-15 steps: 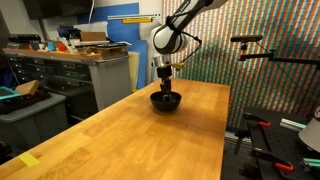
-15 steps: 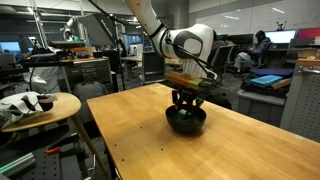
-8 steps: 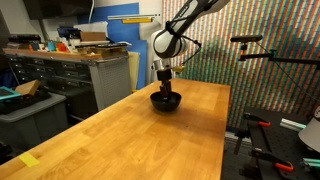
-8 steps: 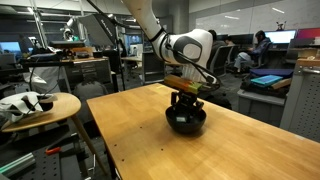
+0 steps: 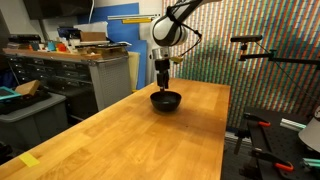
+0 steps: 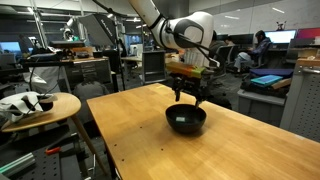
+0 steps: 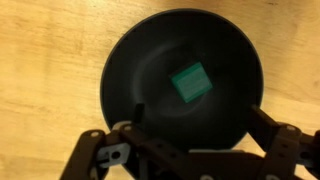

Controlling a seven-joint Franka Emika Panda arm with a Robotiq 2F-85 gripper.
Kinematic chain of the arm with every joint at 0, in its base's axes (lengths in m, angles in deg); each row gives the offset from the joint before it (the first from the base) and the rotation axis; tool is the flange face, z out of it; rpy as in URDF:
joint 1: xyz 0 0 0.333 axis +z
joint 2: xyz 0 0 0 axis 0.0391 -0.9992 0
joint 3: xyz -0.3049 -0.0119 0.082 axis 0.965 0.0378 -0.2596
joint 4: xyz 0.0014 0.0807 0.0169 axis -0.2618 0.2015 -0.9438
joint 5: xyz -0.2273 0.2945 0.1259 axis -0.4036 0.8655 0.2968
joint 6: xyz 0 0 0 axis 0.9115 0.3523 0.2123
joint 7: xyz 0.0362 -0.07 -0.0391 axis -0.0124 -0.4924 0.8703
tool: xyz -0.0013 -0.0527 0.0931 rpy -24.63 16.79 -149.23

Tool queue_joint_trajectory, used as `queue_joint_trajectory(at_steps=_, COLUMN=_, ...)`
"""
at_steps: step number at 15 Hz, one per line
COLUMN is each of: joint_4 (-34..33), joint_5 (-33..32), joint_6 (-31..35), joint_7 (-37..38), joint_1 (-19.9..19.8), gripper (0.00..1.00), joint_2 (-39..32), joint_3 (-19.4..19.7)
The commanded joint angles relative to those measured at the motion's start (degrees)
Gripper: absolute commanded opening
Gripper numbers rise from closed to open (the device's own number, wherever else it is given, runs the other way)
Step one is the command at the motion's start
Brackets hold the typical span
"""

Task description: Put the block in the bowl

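Note:
The green block [image 7: 190,82] lies inside the round black bowl [image 7: 135,60], a little right of its middle in the wrist view. In the first exterior view the bowl [image 5: 166,100] [image 6: 186,119] sits on the wooden table at its far end. My gripper [image 5: 164,85] [image 6: 187,98] hangs straight above the bowl, clear of its rim, with its fingers spread wide and nothing between them. The wrist view shows the jaws standing apart at the bottom edge, over the bowl's near rim.
The long wooden table [image 5: 150,135] [image 6: 230,150] stretches toward the camera. A yellow tag [image 5: 29,159] lies near its front corner. A round side table [image 6: 40,105] with a white object stands beside it. Workbenches and shelves [image 5: 70,60] line the background.
The gripper has opened, let the block go into the bowl, and risen from the bowl's inside to above its rim.

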Motion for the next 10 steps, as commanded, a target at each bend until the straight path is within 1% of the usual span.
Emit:
queue_joint_trajectory(at_steps=1, joint_4=-0.7, joint_5=1.0, joint_6=-3.8, joint_7=0.6, joint_1=-0.2, gripper=1.00, joint_2=5.5, joint_3=-0.1)
queue_joint_trajectory(at_steps=5, joint_4=-2.1, joint_5=1.9, joint_6=-5.0, joint_7=3.0, joint_1=-0.3, gripper=1.00, joint_2=8.6, joint_3=0.7)
queue_joint_trajectory(at_steps=6, joint_4=-2.4, joint_5=1.3, joint_6=-5.0, joint_7=4.8, joint_1=0.0, gripper=1.00, joint_2=9.2, joint_3=1.4)
queue_joint_trajectory(at_steps=7, joint_4=-2.8, joint_5=1.9, joint_6=-5.1, joint_7=5.0, joint_1=-0.3, gripper=1.00, joint_2=9.6, joint_3=1.5)
queue_joint_trajectory(at_steps=8, joint_4=-1.8, joint_5=0.5, joint_6=-3.2, joint_7=3.7, joint_1=0.3, gripper=1.00, joint_2=8.4, joint_3=1.3)
queue_joint_trajectory(at_steps=10, joint_4=-2.1, joint_5=0.9, joint_6=-3.4, joint_7=4.3, joint_1=0.2, gripper=1.00, joint_2=9.0, joint_3=1.7)
